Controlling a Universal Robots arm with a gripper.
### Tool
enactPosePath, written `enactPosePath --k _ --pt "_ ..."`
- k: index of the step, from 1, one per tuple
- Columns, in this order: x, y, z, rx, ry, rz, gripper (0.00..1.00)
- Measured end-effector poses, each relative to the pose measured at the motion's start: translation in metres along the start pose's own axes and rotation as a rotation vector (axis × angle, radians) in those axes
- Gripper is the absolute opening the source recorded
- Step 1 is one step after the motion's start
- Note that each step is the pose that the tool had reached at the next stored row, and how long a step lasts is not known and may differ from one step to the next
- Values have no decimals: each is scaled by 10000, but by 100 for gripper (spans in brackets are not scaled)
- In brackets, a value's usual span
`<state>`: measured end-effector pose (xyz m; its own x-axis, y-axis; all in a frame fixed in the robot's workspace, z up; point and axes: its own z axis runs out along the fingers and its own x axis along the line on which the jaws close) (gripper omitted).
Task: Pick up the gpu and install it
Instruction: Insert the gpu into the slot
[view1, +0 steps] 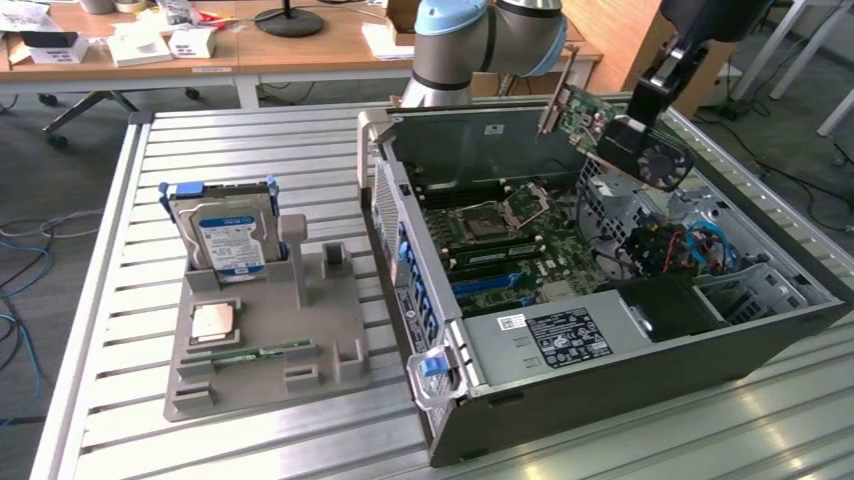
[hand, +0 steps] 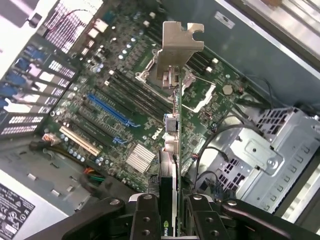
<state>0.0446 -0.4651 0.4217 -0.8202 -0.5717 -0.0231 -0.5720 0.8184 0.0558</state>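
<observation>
1. The gpu (view1: 597, 118) is held in the air over the open computer case (view1: 601, 390), near the case's far wall in the exterior view.
2. The gripper (view1: 638, 112) is clamped on the gpu; in the wrist view the fingers (hand: 145, 215) are pressed against both faces of the card, which is seen edge-on.
3. The gpu's pale metal bracket (hand: 176, 47) is at the end far from the gripper (hand: 173, 212); in the exterior view it is turned toward that view's left.
4. The card's round fan (view1: 663, 160) is seen on the side toward the exterior view's right.
5. The motherboard (hand: 125, 90) lies below the card, apart from it; a blue slot (hand: 107, 110) and a ribbed heatsink (hand: 140, 157) are seen on it.
6. The CPU socket (view1: 483, 218) is seen in the middle of the board, and the power supply (view1: 561, 335) at the case's near end.
7. A grey fixture tray (view1: 260, 310) lies on the slatted table (view1: 107, 300), beside the case, at the exterior view's left.
8. A hard drive (view1: 227, 235) stands upright in the tray; a CPU chip (view1: 214, 322) and a memory stick (view1: 254, 352) lie flat in it.
</observation>
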Motion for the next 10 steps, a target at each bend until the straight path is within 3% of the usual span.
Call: enactPosePath --k 10 --pt "0 -1 10 -43 101 -1822 26"
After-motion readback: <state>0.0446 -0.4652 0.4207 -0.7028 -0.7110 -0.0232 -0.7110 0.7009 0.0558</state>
